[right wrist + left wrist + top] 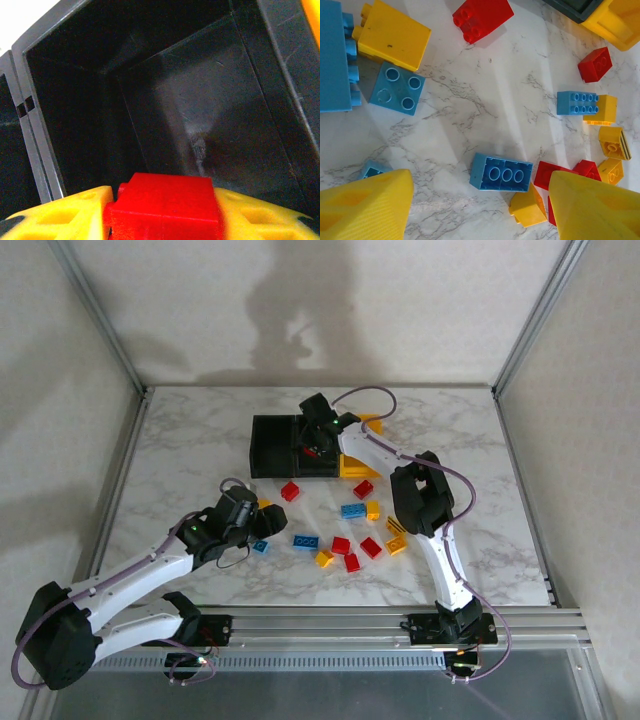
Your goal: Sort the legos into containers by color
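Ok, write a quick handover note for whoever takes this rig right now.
Right gripper: jaws around a red brick, above the middle black bin, whose visible floor is bare.
Left gripper: jaws open, empty, hovering over loose bricks on the marble table.
Done: little, as far as shows.
Left: drop this red one, then sort the scattered red, blue and yellow bricks by color.

No text, label, brand, number or sign can be read anywhere in these views
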